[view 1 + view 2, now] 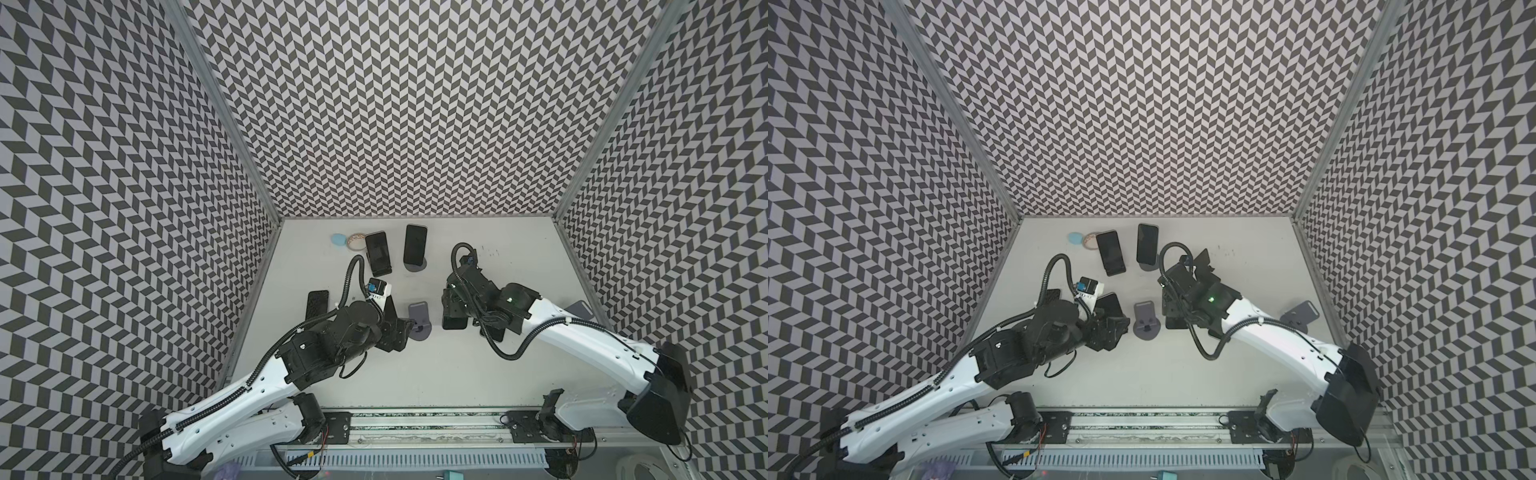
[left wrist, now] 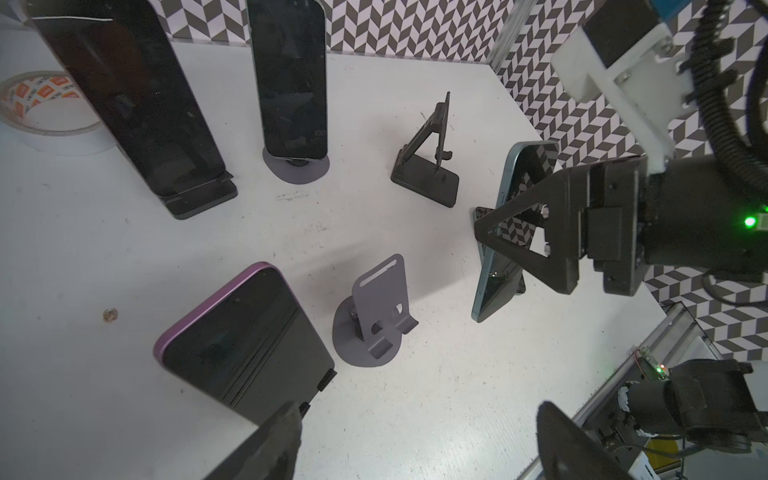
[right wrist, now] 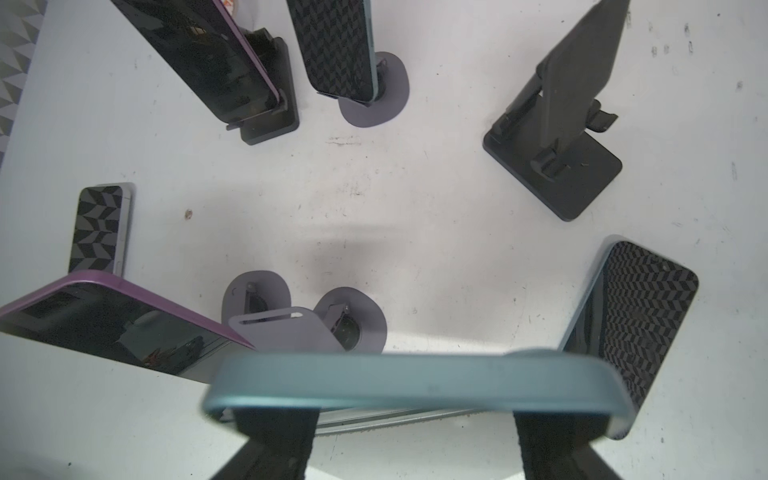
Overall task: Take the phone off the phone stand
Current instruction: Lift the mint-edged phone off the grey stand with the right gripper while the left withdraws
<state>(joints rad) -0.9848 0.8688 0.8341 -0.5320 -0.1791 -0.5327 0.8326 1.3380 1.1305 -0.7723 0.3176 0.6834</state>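
Little writing can be read. The white camera mount on the left wrist has a strip of small print, too fine to make out. Far back, the tape roll carries orange-red blocks with pale characters, also illegible. No phone shows a brand.

Nearest the robot, a metal rail bounds the front of the white table. A broad bare strip lies between the rail and the grippers. Chevron walls close off the left, right and back edges. A flat phone lies close to the left wall, and a spare grey stand sits near the right one. The back right corner of the table is bare.

The left gripper has its jaws spread wide with nothing between them. One finger sits just beside the lower corner of the purple phone, which leans on a grey stand. Whether they touch cannot be told.

The right gripper has its fingers closed on the teal phone. It holds the phone tilted on edge, free of every stand. The empty grey stand is just beside the phone, between the two grippers. Another phone lies on the table by the right gripper.

Farther off stands an empty black stand. Beyond it, two dark phones rest on stands near the back wall.
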